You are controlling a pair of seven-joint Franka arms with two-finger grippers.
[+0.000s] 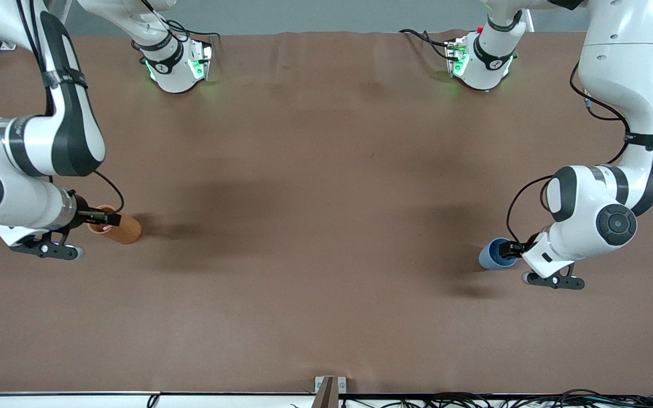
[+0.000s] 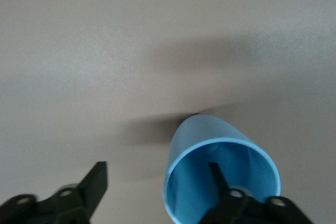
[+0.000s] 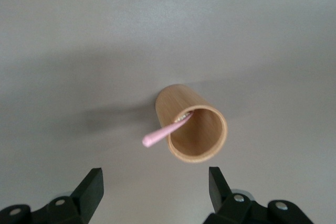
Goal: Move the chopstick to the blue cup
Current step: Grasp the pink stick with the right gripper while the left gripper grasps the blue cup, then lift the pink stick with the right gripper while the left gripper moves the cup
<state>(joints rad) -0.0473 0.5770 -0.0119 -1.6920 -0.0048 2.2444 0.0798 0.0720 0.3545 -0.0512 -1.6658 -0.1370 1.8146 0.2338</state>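
Metal bracket (image 1: 330,391) at brown tbl (image 1: 326,198) edge.

Colours on the table

A light-blue cup (image 2: 223,177), plain and unpatterned, is seen on a brown cloth-covered table (image 1: 326,226). A pink chopstick (image 3: 164,132) is seen in an orange-brown cup (image 3: 197,129), tan and plain on its wall. The arms (image 1: 615,85) are finished in white with black bands; black fingers (image 3: 92,187) are carried, and green lights are shown at the bases (image 1: 176,68).
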